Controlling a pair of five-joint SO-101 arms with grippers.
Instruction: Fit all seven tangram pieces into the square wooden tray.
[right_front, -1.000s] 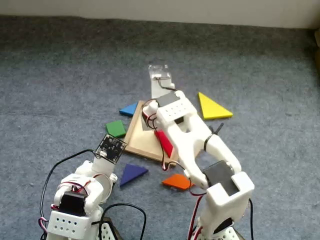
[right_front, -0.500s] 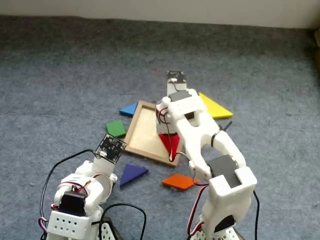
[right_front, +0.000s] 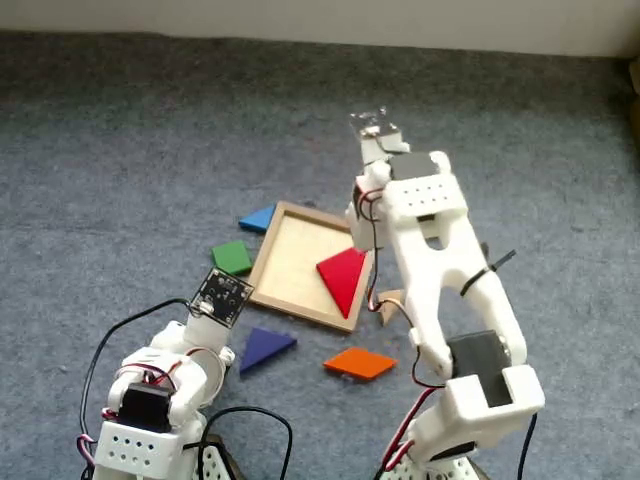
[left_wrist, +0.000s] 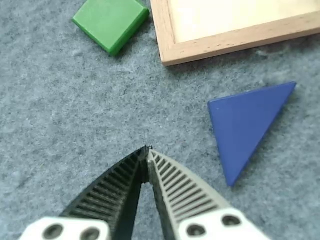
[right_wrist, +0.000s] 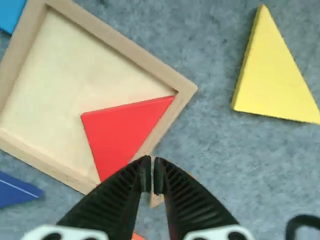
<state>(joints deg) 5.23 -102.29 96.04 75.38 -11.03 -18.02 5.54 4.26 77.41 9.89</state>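
While the red triangle (right_wrist: 125, 130) sits in the wooden tray (right_wrist: 45, 90) (up against one corner), the right gripper (right_wrist: 150, 167) above its rim and the left gripper (left_wrist: 146, 152) over the carpet (left_wrist: 60, 110) are both pinched closed, empty.

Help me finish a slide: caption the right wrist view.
Right gripper, shut, above the tray holding a red triangle; a yellow triangle lies outside.

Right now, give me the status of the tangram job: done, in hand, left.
Done: the red triangle lies in the tray, one tip seemingly on the rim. In hand: nothing; both arms' jaws are shut and empty. Left: at least five pieces lie on the carpet outside the tray: the yellow triangle, green square, dark blue triangle, light blue piece and orange piece.
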